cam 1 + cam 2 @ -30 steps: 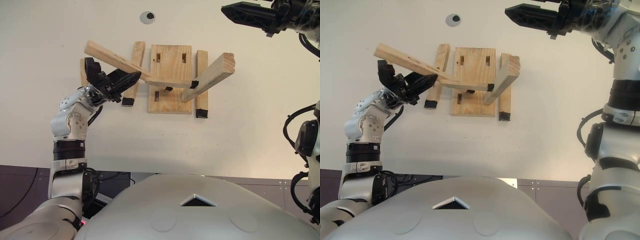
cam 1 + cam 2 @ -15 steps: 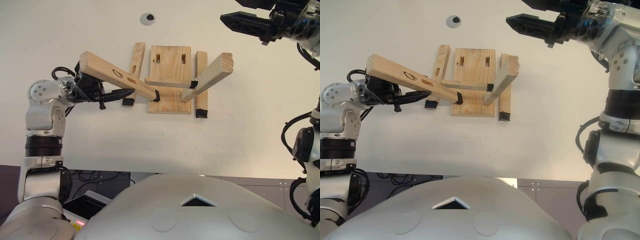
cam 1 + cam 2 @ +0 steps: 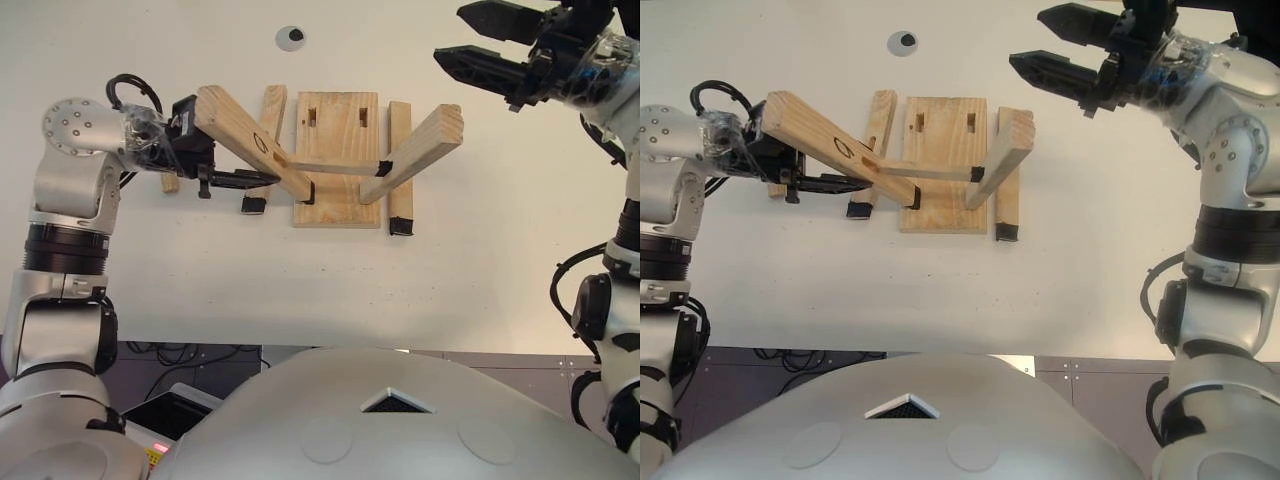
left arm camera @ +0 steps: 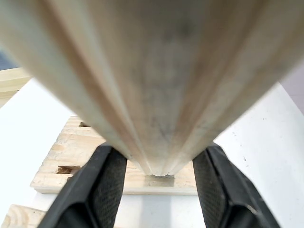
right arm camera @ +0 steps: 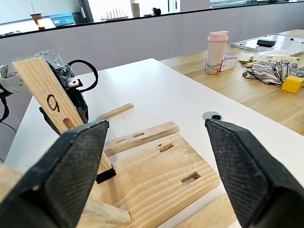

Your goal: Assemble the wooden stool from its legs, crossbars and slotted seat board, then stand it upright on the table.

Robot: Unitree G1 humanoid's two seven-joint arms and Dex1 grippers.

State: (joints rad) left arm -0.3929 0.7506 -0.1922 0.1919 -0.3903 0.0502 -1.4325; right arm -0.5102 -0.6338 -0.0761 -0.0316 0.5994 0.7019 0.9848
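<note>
White worktop (image 3: pixel 480 250): carries all the stool parts, laid out ahead of me.

Seat board (image 3: pixel 340 205): pale wood, lying flat at the middle of the worktop, with slots cut in its upper face.

Frame, part-built: the right leg stands in the seat board with one crossbar (image 3: pixel 335 166) on it; the left leg, not yet joined, is held tilted over the board. The left leg (image 3: pixel 245 135) slopes up toward my left side and the right leg (image 3: pixel 425 150) slopes up toward my right. A black cap sits on the left leg's lower end, over the board; I cannot tell whether it touches the board.

Left hand (image 3: pixel 232 178): clenched on the left leg, with one of its fingers (image 4: pixel 107 185) on each side of the wood, just left of the seat board.

Right hand (image 3: pixel 450 32): released, spread wide and holding nothing. It is raised above the far right part of the worktop, well apart from the frame.

Left spare leg (image 3: pixel 277 105): flat just beside the board's left edge, partly under the frame's left leg, capped in black at the end nearer me.

Right spare leg (image 3: pixel 403 205): flat just beside the board's right edge, partly under the frame's right leg, capped likewise.

Spare crossbar (image 5: pixel 114 112): thin strip, flat on the worktop by my left hand, on the side away from the board.

Round plug (image 3: pixel 289 38): small dark disc set in the worktop, beyond the left spare leg.
</note>
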